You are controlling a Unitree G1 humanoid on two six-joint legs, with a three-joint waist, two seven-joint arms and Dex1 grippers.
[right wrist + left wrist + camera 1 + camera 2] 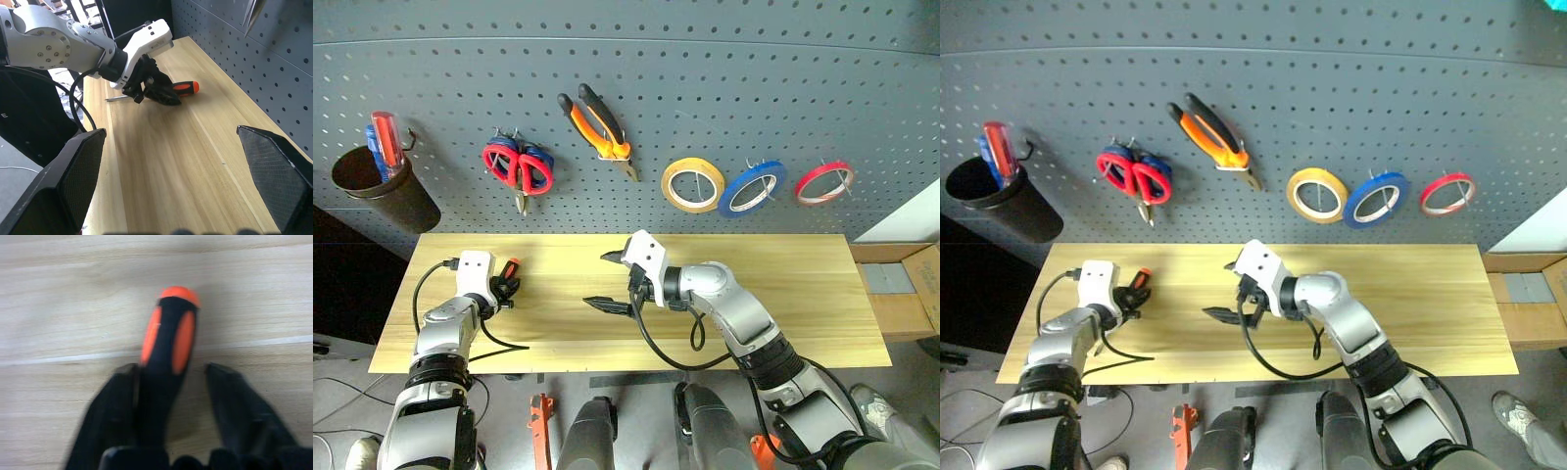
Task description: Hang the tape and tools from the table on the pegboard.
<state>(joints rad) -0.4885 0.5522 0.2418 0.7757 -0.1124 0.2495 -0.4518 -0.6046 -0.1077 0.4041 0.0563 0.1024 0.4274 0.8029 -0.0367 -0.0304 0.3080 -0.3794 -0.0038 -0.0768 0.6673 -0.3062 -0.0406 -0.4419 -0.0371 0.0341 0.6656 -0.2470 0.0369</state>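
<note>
Step in hand: pick up the last tool, the screwdriver (168,330). It lies flat on the worktop (783,294) near my left edge, orange-and-black handle pointing toward the pegboard (705,88), metal shaft toward me.

My left end effector (509,289) is down at the handle. In the left wrist view 1 finger (110,421) presses against the handle, the other stands just apart from it. So the jaws are partway in around the handle; I cannot tell yet whether the grip is firm.

My right end effector (607,281) hovers over the middle of the worktop, jaws wide apart, holding nothing.

Already on the pegboard: red scissors (509,166), pliers (597,122), yellow tape (693,184). Judgement: 3 of 4 items hung, task mostly done.

Next move calls for: finish the squeeze on the handle, lift clear of the worktop, carry up to the black cup (382,186) at the pegboard's left or a free hook.
</note>
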